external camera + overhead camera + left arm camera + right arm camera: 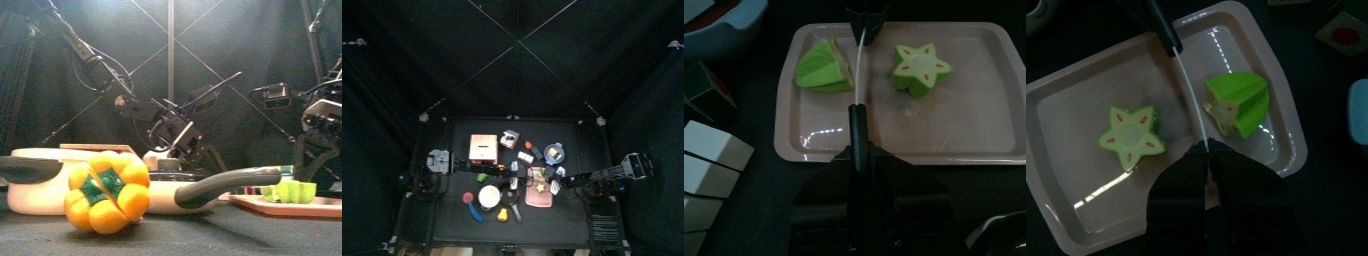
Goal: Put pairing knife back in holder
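The top camera looked down at a slant from high up on the small table (462,225). The front camera sat at the table's near edge, looking level across it. Both wrist cameras looked down closely on the same pink tray (804,145), from opposite sides.
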